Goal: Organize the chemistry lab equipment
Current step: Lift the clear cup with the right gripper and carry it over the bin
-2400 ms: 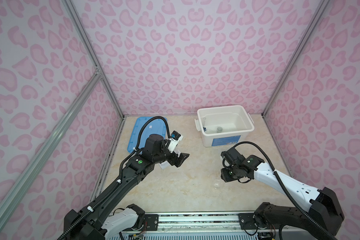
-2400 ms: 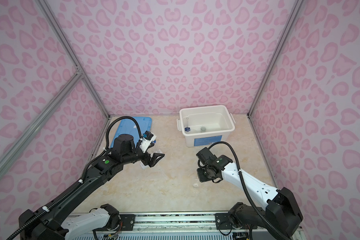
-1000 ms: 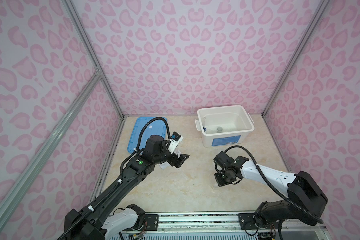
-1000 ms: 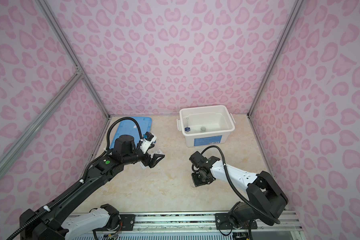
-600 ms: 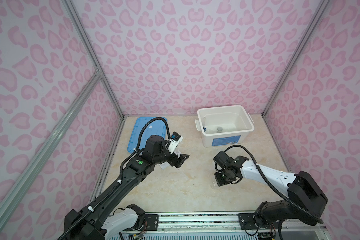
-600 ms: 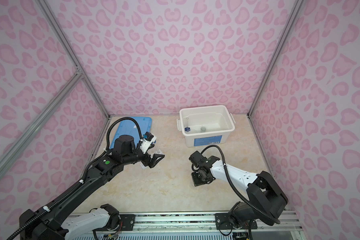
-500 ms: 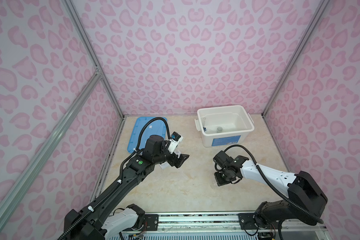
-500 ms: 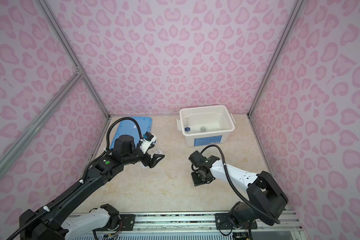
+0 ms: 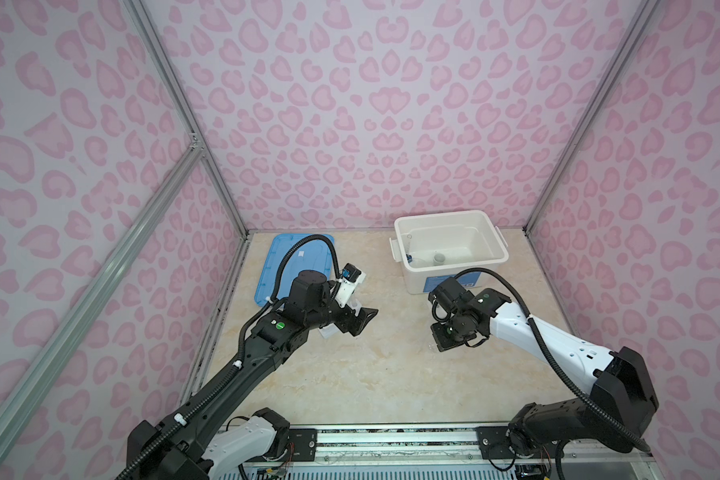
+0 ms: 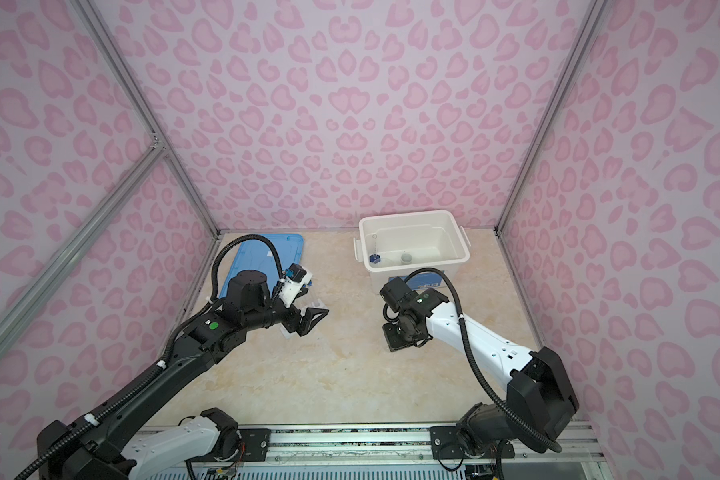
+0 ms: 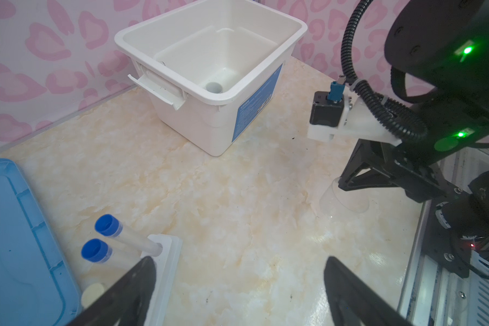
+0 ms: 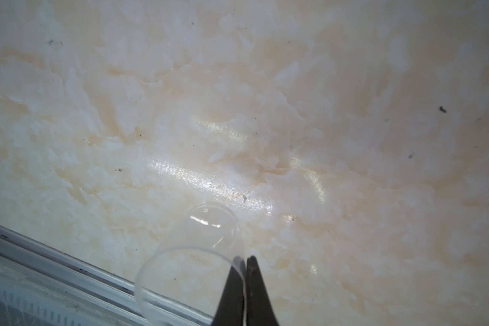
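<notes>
**Right tool [image 12: 244, 258] pinching the rim of the clear round beaker.** Within the last second the jaws have come fully together, with the thin clear wall caught between them. In both top views the wrist now sits slightly farther up the frame than half a second ago, which suggests a lift has begun. The beaker hangs tilted from the pinch over the marbled bench [image 9: 371, 374], near its front rail. Whether its lower edge has left the surface cannot be told.

The left tool [image 11: 239, 262] has not moved. It stands wide open and empty above the white plastic rack [image 11: 168, 254], which carries two blue-capped clear test tubes [image 11: 124, 234], beside the flat blue lid [image 9: 275, 266].

The grasp now looks complete. The likely next step is carrying the dish to the open white plastic bin [image 11: 209, 124], where the small white cup [image 11: 214, 87] and tiny blue-based cylinder [image 10: 374, 257] already sit.
</notes>
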